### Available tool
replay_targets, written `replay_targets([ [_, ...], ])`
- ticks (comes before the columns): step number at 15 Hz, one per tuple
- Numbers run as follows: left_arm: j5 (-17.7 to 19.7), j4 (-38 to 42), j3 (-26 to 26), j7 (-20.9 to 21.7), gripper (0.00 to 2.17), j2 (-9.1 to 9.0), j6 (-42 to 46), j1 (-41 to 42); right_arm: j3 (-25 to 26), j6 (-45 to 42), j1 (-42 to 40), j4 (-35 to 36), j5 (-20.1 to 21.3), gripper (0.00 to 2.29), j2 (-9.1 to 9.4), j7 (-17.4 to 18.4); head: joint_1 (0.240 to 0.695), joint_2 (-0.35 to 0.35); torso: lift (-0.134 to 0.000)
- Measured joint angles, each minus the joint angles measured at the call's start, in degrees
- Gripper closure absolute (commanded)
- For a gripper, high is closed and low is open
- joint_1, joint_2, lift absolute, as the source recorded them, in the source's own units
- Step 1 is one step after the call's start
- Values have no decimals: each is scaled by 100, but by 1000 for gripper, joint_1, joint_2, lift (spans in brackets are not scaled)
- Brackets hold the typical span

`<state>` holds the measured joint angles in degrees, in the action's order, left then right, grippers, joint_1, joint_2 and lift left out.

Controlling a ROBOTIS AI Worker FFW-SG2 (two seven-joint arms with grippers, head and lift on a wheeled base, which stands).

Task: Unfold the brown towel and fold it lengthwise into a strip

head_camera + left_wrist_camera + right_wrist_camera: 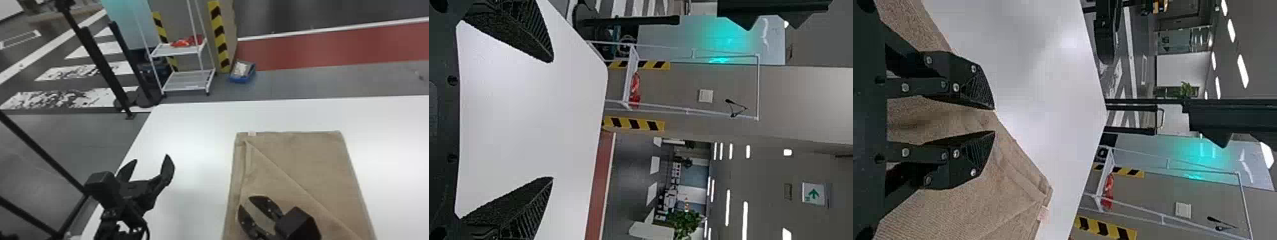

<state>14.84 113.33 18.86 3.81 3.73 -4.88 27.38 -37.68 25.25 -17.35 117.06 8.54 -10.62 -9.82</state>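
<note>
The brown towel (314, 159) lies on the white table right of centre in the head view, a diagonal edge crossing its upper layer and a small pale tag (252, 134) at its far left corner. Over its near left side is my right gripper (246, 203), fingers apart. In the right wrist view, towel fabric (948, 210) shows behind and between the fingers of the right gripper (994, 120); whether they touch it I cannot tell. My left gripper (152, 158) stands wide open left of the towel, above the table; the left wrist view shows nothing between the left gripper's (552, 120) fingers.
The white table (191, 127) extends on both sides of the towel and beyond its far edge. On the floor behind stand a white wire shelf (188, 79), a blue bin (242, 72) and black posts (102, 63) at the left.
</note>
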Motion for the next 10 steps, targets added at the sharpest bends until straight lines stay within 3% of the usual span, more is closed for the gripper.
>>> replay_targets([
  [4,-37,-41,-60,365,19,30,-18,-70,630,-687,-586,622,-351,60,-215,-92,695,350,-126],
  [6,-111,-25,-12,1250,46,32,-208,-83,1452,-866,-912,954,-586,63,-227,-148,695,350,-126],
  [8,-404,68,162,2524,83,37,-567,-83,2634,-892,-1223,1218,-1074,66,-175,-281,695,350,-126],
  [9,-663,153,222,3019,100,39,-693,-48,3293,-893,-1357,1300,-1372,70,-58,-394,695,300,-126],
  [10,-908,252,243,3384,120,38,-752,2,3866,-894,-1437,1338,-1649,76,109,-551,695,183,-126],
])
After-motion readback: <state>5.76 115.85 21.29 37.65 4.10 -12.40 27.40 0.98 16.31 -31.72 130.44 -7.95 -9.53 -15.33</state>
